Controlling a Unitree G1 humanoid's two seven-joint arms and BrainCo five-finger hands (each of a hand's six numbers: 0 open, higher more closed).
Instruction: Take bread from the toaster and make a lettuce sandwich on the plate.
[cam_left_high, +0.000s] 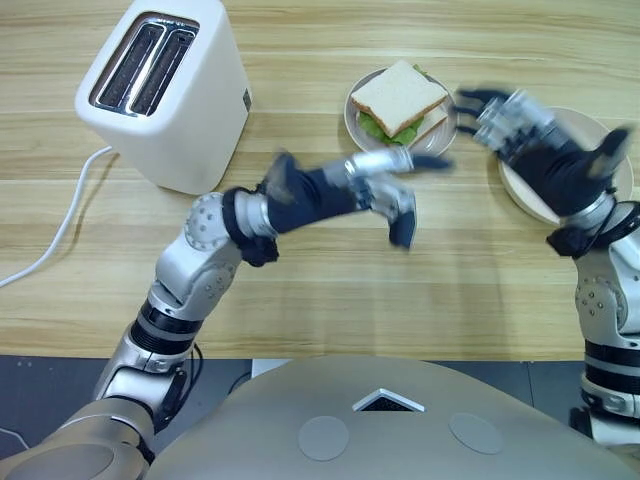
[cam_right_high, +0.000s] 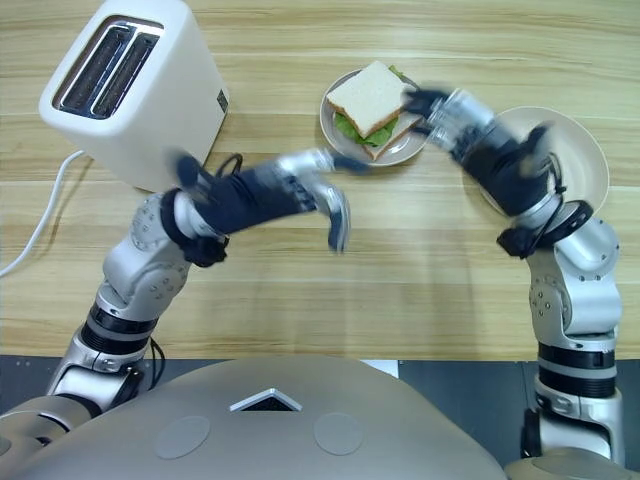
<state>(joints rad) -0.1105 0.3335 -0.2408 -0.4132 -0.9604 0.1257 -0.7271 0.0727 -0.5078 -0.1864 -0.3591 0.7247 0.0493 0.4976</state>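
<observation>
Our left hand (cam_left_high: 385, 190) and right hand (cam_left_high: 520, 140) are hovering spread, empty (lettuce sandwich (cam_left_high: 398, 100) looks finished). We are aiming to withdraw without nudging it.

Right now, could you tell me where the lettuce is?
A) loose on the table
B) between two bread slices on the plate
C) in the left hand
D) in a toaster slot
B: the green lettuce peeks out between the two bread slices stacked on the plate.
</observation>
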